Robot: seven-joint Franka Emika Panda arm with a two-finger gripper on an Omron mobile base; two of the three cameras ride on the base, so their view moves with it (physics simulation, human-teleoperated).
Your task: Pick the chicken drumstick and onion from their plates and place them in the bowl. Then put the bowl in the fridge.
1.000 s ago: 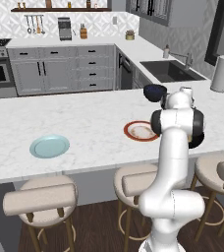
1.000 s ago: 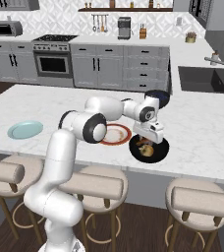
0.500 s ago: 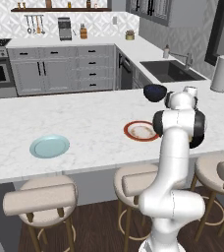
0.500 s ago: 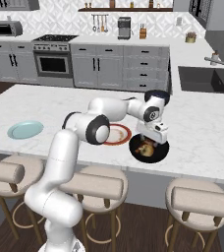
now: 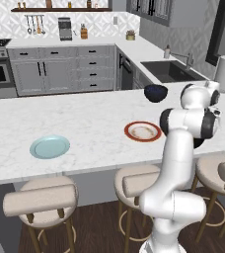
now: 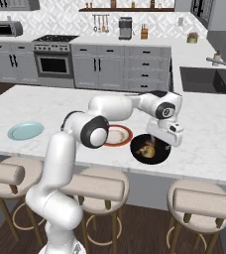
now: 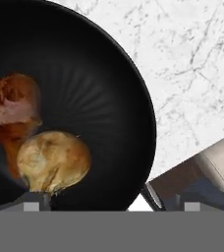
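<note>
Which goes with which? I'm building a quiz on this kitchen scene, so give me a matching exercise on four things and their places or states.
Things:
1. onion
2. drumstick
3. blue plate
4. red-rimmed plate

Places or states:
a. bare, beside the bowl
b. bare, far along the counter
c. in the bowl, reddish-brown
d. in the bowl, yellowish-tan

Pairs: 1-d, 2-c, 3-b, 4-a

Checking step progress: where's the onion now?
In the bowl, right against the chicken drumstick: the onion sits low in the hand view. In the right base view the bowl is near the counter's front edge, right of the red-rimmed plate.
</note>
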